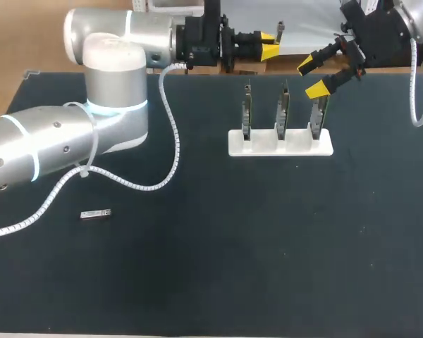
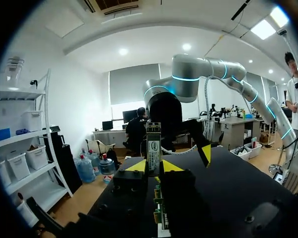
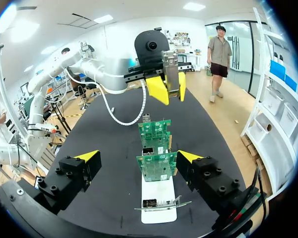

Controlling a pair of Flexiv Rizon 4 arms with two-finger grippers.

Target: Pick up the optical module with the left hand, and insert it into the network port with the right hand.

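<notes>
Pinched between the yellow tips of the left claw (image 2: 154, 166), the slim silver optical module (image 2: 153, 141) juts out past its fingers. Ahead of that claw, and well apart from it, the right claw (image 1: 313, 76) is spread wide and grips nothing. Just under the right claw stands the last of three upright green network cards (image 3: 157, 166), lined up in a white slotted stand (image 1: 261, 146). Well behind the left claw, a small silver block (image 1: 95, 214) lies flat on the black table (image 1: 268, 267).
</notes>
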